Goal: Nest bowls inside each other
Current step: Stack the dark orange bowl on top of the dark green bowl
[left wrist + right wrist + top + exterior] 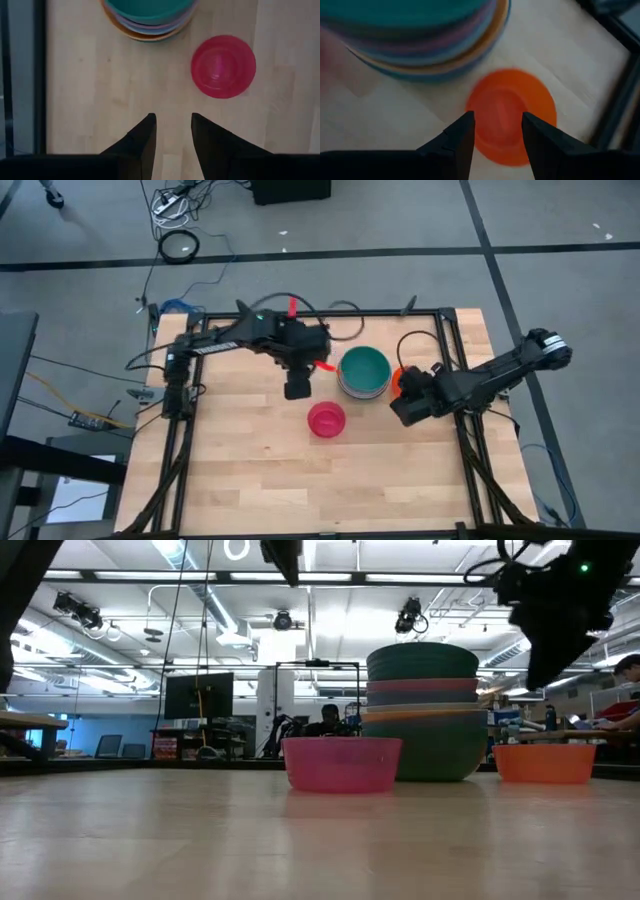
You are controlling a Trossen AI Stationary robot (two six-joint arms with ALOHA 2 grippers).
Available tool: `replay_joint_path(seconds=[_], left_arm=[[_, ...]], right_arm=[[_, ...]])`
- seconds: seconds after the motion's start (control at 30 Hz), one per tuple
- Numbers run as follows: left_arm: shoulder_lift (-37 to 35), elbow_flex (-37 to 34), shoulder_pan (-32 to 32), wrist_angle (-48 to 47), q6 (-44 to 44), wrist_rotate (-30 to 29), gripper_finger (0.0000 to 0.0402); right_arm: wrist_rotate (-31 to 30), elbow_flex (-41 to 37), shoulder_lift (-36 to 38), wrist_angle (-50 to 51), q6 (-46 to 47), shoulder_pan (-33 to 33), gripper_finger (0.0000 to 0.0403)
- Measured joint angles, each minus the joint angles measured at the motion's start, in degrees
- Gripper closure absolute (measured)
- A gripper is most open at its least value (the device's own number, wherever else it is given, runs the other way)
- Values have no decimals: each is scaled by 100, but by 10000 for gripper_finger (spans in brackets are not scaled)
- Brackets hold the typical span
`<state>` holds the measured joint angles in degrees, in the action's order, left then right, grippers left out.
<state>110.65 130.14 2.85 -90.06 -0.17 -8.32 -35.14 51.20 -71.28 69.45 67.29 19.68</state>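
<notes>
A stack of nested bowls, teal one on top, stands at the table's far middle; its base rests on the wood. A pink bowl sits alone on the table, nearer than the stack. A small orange bowl sits right of the stack, partly hidden by my right arm in the high view. My left gripper hovers open above bare wood, left of the stack and short of the pink bowl. My right gripper is open above the orange bowl's near rim, touching nothing.
A black metal frame runs along the table's far and side edges, close beside the orange bowl. Bare wood lies across the near half of the table. Cables lie on the floor beyond the far edge.
</notes>
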Motion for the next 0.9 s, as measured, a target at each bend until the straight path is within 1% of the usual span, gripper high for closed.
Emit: replay_joint_path(seconds=[0.13, 0.2, 0.3, 0.47, 0.63, 0.7, 0.9], left_arm=[[-549, 1, 4, 7, -154, -24, 270], [-901, 1, -7, 3, -291, -126, 270], [-1387, 3, -61, 0, -568, -445, 270], [-2141, 5, -286, 2, -943, -1034, 270], [-2621, 5, -540, 40, -1217, -1433, 270], [-2774, 5, -576, 63, -1232, -1455, 270], [-2914, 3, -596, 111, -1246, -1486, 270]], right_arm=[[263, 0, -231, 226, -3, 0, 250], [409, 0, -262, 256, -77, 0, 247], [557, 0, -244, 324, -195, 2, 239], [586, -45, -189, 487, -349, -6, 228], [594, -436, -186, 224, -564, -7, 228], [599, -641, -186, -50, -775, -7, 229], [454, -1177, -179, -637, -1444, -28, 230]])
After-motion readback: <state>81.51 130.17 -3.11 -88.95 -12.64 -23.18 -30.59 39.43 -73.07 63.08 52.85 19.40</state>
